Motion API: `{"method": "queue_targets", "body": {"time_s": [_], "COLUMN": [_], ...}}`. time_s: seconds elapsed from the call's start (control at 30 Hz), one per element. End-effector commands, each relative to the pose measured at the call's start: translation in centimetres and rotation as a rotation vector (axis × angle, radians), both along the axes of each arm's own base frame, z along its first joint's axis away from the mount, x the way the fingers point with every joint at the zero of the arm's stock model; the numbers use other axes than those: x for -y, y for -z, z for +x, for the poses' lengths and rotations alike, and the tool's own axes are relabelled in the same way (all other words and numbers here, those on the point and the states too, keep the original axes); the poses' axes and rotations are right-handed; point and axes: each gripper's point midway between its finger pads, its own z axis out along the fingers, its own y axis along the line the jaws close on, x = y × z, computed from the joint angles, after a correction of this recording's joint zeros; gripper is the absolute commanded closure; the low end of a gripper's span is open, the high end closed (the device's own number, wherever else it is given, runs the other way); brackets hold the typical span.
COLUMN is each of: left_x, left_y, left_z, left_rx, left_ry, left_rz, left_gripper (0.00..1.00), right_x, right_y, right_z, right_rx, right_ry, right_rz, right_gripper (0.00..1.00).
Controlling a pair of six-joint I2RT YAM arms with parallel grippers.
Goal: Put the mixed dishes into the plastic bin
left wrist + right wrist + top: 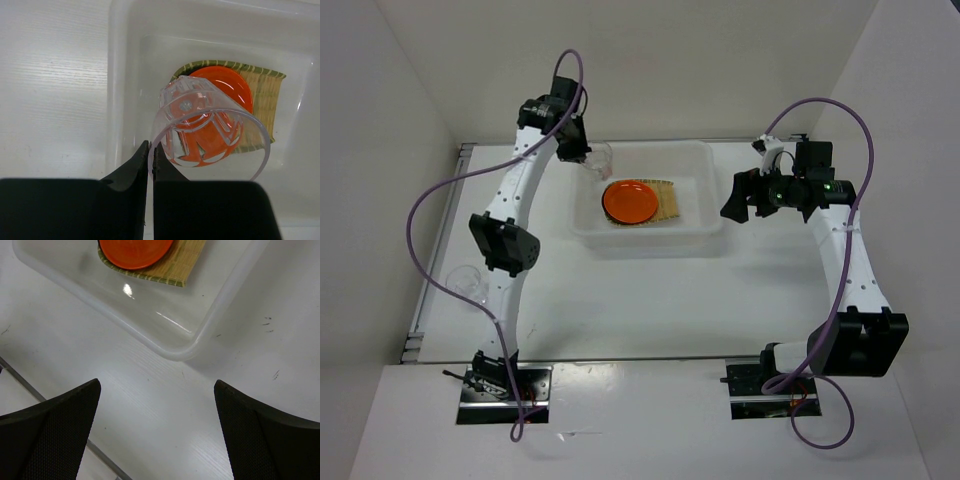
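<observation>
Nearest the bases, a second clear cup (468, 280) is being seen upright on the desk (650, 300), at nine o'clock of the left arm. It is being shown by the overhead view only. Farther out, the right gripper (157, 430) is being held spread wide, grasping nothing, above bare desk just beside the plastic bin (175, 352), at its three o'clock. At the bin's ten o'clock corner, the left gripper (151, 156) is being clenched on the rim of a tilted clear cup (210, 130). That pinch is being revealed clearly only by the left wrist view. Inside the bin, the orange plate (630, 202) is being carried on the woven tray (670, 205).
</observation>
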Motion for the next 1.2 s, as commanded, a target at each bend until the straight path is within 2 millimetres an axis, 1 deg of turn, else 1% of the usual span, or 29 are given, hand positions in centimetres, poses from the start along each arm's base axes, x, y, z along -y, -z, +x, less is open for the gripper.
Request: {"method": "queue_targets", "body": {"time_s": [0.0, 0.03, 0.07, 0.1, 0.13, 0.17, 0.2, 0.23, 0.27, 0.3, 0.37, 0.4, 0.43, 0.47, 0.5, 0.53, 0.6, 0.73, 0.77, 0.8, 0.83, 0.87, 0.97, 1.0, 1.03, 1.1, 1.13, 1.17], "left_x": [-0.3, 0.1, 0.0, -0.1, -0.2, 0.0, -0.2, -0.2, -0.5, -0.2, -0.3, 0.3, 0.3, 0.2, 0.2, 0.3, 0.1, 0.0, 0.1, 0.1, 0.1, 0.5, 0.4, 0.4, 0.3, 0.3, 0.4, 0.4], "left_y": [-0.7, -1.0, -1.0, 0.0, 0.2, 0.8, 1.1, 2.1, 2.4, 2.5, 3.6, 3.7, 3.7, 4.0, 4.8, 4.6, 6.0, 6.4, 7.0, 6.7, 7.4, 7.3, 7.9, 8.7, 8.3, 9.4, 9.1, 9.6], "left_z": [1.0, 1.0, 1.4, 1.7, 2.1, 2.7, 2.8, 3.2, 3.2, 3.0, 3.3, 3.4, 3.4, 3.6, 3.8, 3.8, 4.0, 4.3, 4.4, 4.5, 4.5, 4.4, 4.7, 4.7, 4.8, 4.9, 5.0, 5.0], "left_rx": [0.061, 0.073, 0.082, 0.066, 0.073, 0.076, 0.075, 0.066, 0.061, 0.060, 0.042, 0.053, 0.053, 0.054, 0.040, 0.049, 0.027, 0.031, 0.021, 0.030, 0.019, 0.022, 0.023, 0.011, 0.023, 0.005, 0.015, 0.007], "left_ry": [-0.050, -0.046, -0.060, -0.067, -0.082, -0.083, -0.092, -0.106, -0.124, -0.122, -0.135, -0.127, -0.126, -0.132, -0.130, -0.138, -0.143, -0.150, -0.149, -0.157, -0.156, -0.152, -0.157, -0.156, -0.162, -0.160, -0.168, -0.167], "left_rz": [0.083, 0.087, 0.087, 0.103, 0.106, 0.105, 0.118, 0.121, 0.133, 0.149, 0.161, 0.157, 0.157, 0.165, 0.170, 0.161, 0.181, 0.189, 0.193, 0.184, 0.189, 0.196, 0.203, 0.209, 0.212, 0.220, 0.210, 0.213], "left_gripper": [1.00, 1.00, 1.00, 1.00, 1.00, 1.00, 1.00, 1.00, 1.00, 1.00, 1.00, 1.00, 1.00, 1.00, 1.00, 1.00, 1.00, 1.00, 1.00, 1.00, 1.00, 1.00, 1.00, 1.00, 1.00, 1.00, 1.00, 1.00], "right_x": [0.3, 0.4, 0.4, 0.4, 0.4, 0.6, 0.6, 1.0, 1.1, 1.2, 1.2, 1.0, 1.3, 1.1, 1.1, 1.1, 1.4, 1.3, 1.3, 1.4, 1.4, 1.4, 1.4, 1.4, 1.4, 1.4, 1.4, 1.5], "right_y": [-1.4, -1.3, -1.3, -1.3, -1.3, -1.8, -1.7, -1.8, -1.8, -2.0, -2.2, -2.3, -2.3, -2.4, -2.4, -2.6, -2.6, -2.5, -2.5, -2.9, -2.9, -2.9, -2.9, -2.6, -2.6, -2.6, -2.5, -2.4], "right_z": [-0.1, 0.0, 0.0, 0.0, 0.0, 0.0, -0.2, -0.4, -0.3, -0.4, -0.8, -0.8, -0.8, -0.8, -0.8, -1.0, -0.9, -1.1, -1.1, -1.0, -1.0, -1.0, -1.0, -0.9, -0.9, -0.9, -1.0, -1.0], "right_rx": [0.064, 0.069, 0.069, 0.069, 0.069, 0.086, 0.077, 0.077, 0.083, 0.092, 0.094, 0.088, 0.088, 0.089, 0.089, 0.098, 0.098, 0.089, 0.089, 0.098, 0.098, 0.098, 0.098, 0.089, 0.089, 0.089, 0.085, 0.084], "right_ry": [0.002, 0.003, 0.003, 0.003, 0.003, 0.011, 0.011, 0.026, 0.020, 0.026, 0.026, 0.025, 0.034, 0.025, 0.025, 0.025, 0.034, 0.034, 0.034, 0.034, 0.034, 0.034, 0.034, 0.034, 0.034, 0.034, 0.029, 0.036], "right_rz": [-0.012, -0.024, -0.024, -0.024, -0.024, -0.033, -0.033, -0.039, -0.047, -0.054, -0.054, -0.040, -0.040, -0.032, -0.032, -0.032, -0.033, -0.032, -0.032, -0.033, -0.033, -0.033, -0.033, -0.032, -0.032, -0.032, -0.037, -0.044], "right_gripper": [0.01, 0.01, 0.01, 0.01, 0.01, 0.01, 0.01, 0.01, 0.01, 0.01, 0.01, 0.01, 0.01, 0.01, 0.01, 0.01, 0.01, 0.01, 0.01, 0.01, 0.01, 0.01, 0.01, 0.01, 0.01, 0.01, 0.01, 0.01]}}
